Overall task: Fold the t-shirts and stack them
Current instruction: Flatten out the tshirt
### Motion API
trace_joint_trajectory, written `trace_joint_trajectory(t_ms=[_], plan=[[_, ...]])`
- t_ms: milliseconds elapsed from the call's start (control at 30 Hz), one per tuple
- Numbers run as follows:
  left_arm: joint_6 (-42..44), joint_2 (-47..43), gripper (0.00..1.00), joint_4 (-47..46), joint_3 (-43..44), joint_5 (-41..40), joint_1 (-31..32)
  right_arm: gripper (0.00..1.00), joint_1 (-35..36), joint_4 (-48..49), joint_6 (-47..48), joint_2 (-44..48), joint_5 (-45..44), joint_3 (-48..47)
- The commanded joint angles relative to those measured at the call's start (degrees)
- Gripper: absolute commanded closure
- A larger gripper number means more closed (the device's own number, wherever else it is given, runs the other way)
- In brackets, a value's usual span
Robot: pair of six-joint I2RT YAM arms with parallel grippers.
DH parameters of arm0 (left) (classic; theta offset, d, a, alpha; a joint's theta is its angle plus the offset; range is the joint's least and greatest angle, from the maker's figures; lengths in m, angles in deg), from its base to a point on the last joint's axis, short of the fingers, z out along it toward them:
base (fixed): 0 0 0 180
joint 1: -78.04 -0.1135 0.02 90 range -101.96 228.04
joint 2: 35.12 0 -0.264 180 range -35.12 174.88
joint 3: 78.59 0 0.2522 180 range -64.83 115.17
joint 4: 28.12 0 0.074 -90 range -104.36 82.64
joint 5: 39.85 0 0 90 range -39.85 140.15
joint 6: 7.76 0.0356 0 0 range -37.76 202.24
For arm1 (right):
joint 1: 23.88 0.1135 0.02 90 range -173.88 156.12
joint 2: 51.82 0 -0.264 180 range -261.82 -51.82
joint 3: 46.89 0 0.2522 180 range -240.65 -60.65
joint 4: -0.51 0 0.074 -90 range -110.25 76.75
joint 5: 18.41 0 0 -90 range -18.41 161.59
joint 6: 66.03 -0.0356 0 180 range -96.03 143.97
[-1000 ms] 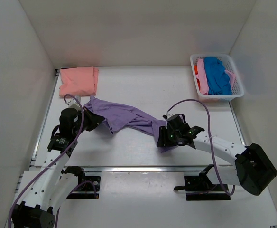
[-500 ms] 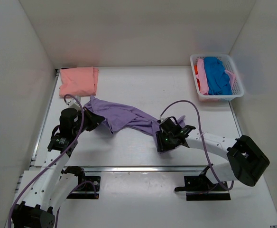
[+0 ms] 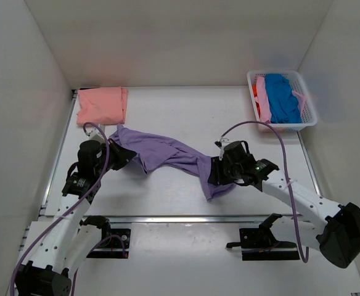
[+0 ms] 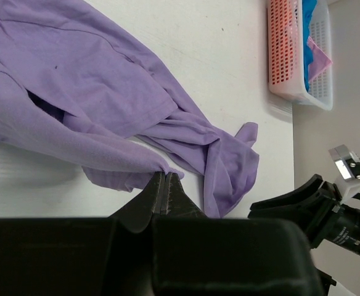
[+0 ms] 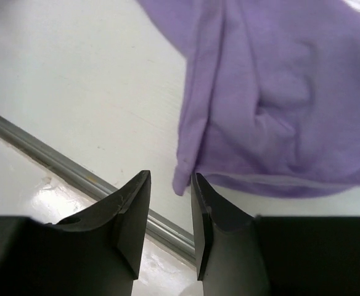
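The lavender-purple t-shirt (image 3: 167, 151) lies crumpled in a long band across the table's middle. My left gripper (image 3: 122, 156) is shut on its near left edge; in the left wrist view the closed fingertips (image 4: 166, 177) pinch a fold of lavender cloth (image 4: 106, 92). My right gripper (image 3: 215, 177) is open at the shirt's right end. In the right wrist view a loose corner of the shirt (image 5: 272, 92) hangs down between the spread fingers (image 5: 171, 185), ungripped. A folded salmon-pink t-shirt (image 3: 102, 105) lies at the back left.
A white lattice basket (image 3: 307, 117) at the back right holds blue (image 3: 282, 97), pink and orange shirts; it also shows in the left wrist view (image 4: 319, 68). A metal rail (image 3: 167, 218) runs along the table's front edge, just below the right gripper (image 5: 75, 169).
My right gripper has risen a little above the shirt's right-hand corner. The left arm has not moved.
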Motion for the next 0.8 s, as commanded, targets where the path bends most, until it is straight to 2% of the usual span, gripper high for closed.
trace_joint_trajectory(t_ms=[0,267,600,767], plan=[[0.02,-0.14,1.0,-1.56,0.55,0.88,0.38,0.69,2.18,4.47,0.9,-4.23,2.91,-1.31],[0.38,0.12,1.0,-1.12,0.82,0.88,-0.15,0.68,7.28,8.16,-0.77,-13.99,2.21,0.45],[-0.06,0.13,1.0,-2.27,-0.41,1.57,0.03,0.67,7.55,7.9,-2.1,-12.33,-2.01,4.93],[-0.24,-0.05,1.0,-2.53,-1.29,1.57,0.2,0.69,7.19,7.89,-0.95,-15.66,-1.13,4.58]])
